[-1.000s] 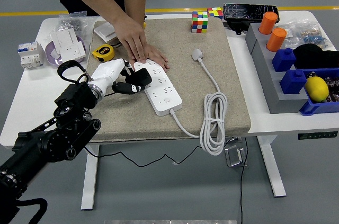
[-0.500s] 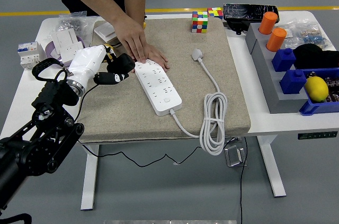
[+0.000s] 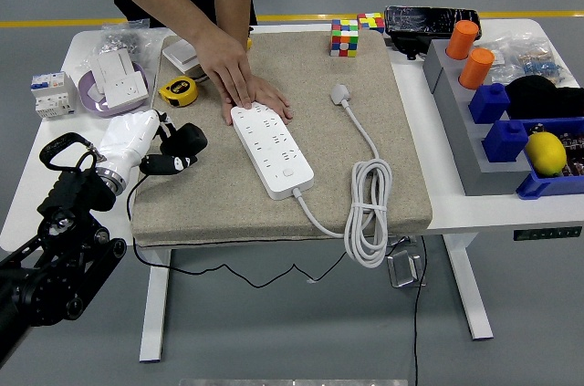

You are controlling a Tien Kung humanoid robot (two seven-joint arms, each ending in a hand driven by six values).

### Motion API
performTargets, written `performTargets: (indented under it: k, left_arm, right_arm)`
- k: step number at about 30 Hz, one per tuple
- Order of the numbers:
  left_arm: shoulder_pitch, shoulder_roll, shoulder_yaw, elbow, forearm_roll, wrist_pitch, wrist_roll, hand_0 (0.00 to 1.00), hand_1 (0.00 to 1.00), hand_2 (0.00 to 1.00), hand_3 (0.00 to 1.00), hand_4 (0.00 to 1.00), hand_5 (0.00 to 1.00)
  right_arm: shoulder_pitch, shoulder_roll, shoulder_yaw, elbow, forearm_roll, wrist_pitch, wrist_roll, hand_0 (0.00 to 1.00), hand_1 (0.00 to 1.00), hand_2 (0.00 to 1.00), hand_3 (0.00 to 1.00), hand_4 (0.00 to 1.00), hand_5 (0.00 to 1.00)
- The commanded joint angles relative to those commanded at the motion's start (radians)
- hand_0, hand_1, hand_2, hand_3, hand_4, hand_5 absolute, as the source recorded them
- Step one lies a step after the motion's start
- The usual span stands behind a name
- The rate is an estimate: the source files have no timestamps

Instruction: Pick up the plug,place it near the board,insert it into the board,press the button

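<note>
We see the robot's white left hand over the left edge of the beige felt mat, its black fingers curled around a black plug. Beside it lies the long white power strip, pinned at its far end by a person's hand. A white cable lies coiled near the white tabletop edge.

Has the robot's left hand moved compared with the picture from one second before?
Yes. The left hand, holding the black plug, has pulled back to the left, away from the white power strip, and now sits near the mat's left edge.
</note>
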Motion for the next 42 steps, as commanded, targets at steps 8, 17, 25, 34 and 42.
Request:
performTargets:
  k: [8,17,25,34,42]
  left_arm:
    - [0.033,-0.001,0.015,-0.019,-0.014,0.014,-0.057,0.465,0.599,0.531,0.412,0.749,0.317]
    - [0.049,0.009,0.029,-0.083,-0.098,-0.117,-0.059,0.563,0.674,0.6,0.557,0.936,0.402]
    - [0.05,0.025,0.023,-0.183,-0.204,-0.399,0.002,0.677,0.708,0.66,0.594,0.998,0.521]
    - [0.042,0.017,0.003,-0.189,-0.218,-0.394,-0.004,0.722,0.736,0.686,0.648,0.998,0.573]
    - [0.037,0.018,-0.015,-0.177,-0.182,-0.353,-0.015,0.725,0.756,0.706,0.683,0.998,0.596]
  right_arm:
    - [-0.015,0.001,0.048,0.002,0.031,0.036,-0.009,0.998,0.912,0.854,0.853,0.998,0.998]
    - [-0.026,-0.003,0.105,-0.011,0.147,0.198,-0.048,0.851,0.767,0.735,0.761,0.998,0.879]
    - [-0.02,-0.008,0.114,-0.014,0.173,0.277,-0.073,0.838,0.769,0.736,0.759,0.998,0.865]
    - [-0.021,-0.008,0.108,-0.014,0.17,0.253,-0.062,0.829,0.765,0.734,0.763,0.998,0.869]
    - [-0.017,-0.007,0.104,-0.014,0.164,0.241,-0.059,0.831,0.763,0.734,0.764,0.998,0.875]
